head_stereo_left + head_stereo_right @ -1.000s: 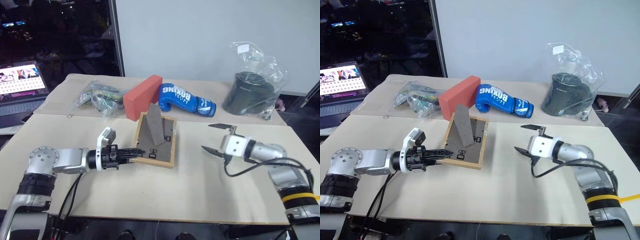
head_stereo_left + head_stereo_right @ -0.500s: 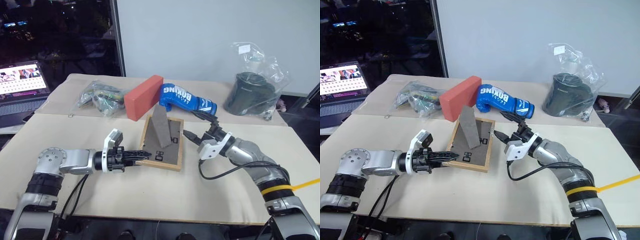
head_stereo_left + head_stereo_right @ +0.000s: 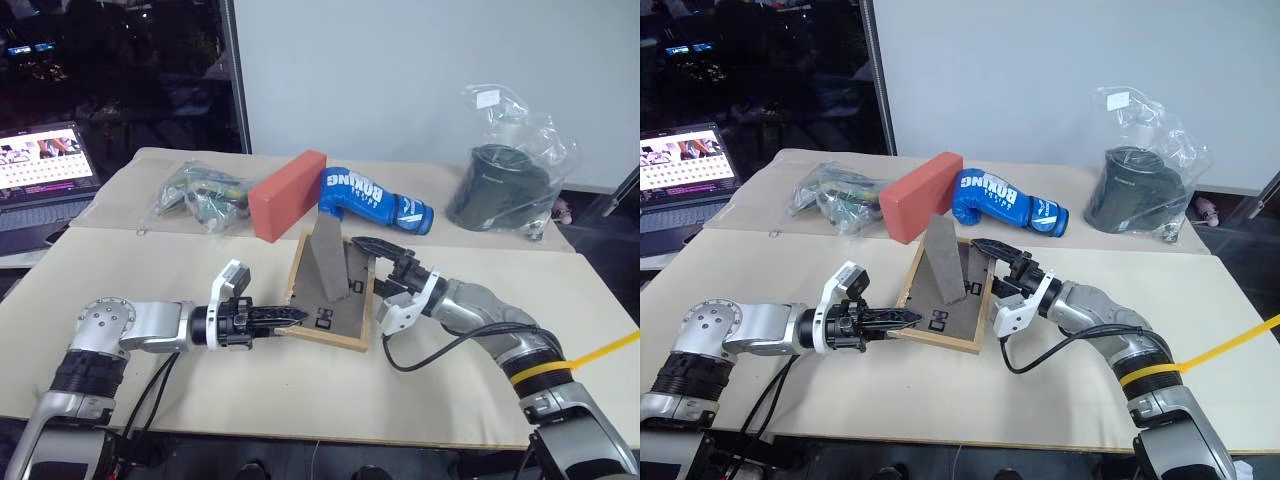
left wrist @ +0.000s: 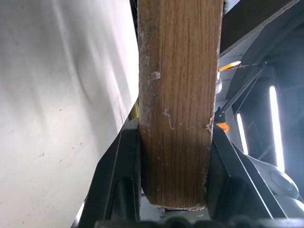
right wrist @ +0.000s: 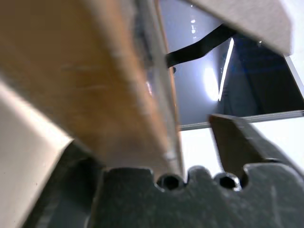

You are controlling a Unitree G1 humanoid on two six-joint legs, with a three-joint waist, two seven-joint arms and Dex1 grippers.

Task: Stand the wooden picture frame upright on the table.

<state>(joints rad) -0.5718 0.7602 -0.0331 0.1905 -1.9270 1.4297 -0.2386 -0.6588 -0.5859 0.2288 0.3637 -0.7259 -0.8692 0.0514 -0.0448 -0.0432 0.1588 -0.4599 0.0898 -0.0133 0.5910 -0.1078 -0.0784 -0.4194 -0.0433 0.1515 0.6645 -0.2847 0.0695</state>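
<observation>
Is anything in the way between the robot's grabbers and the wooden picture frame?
No. The left gripper is clamped on the small light-wood picture frame's edge, and the right gripper straddles its opposite edge.

Both end effectors [image 3: 296, 317] [image 3: 372, 270] at wooden picture frame [image 3: 330, 300]

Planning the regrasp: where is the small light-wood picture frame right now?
In the head views the small light-wood picture frame sits mid-table, back up, between the left gripper and right gripper, just before the red brick-shaped block.
</observation>
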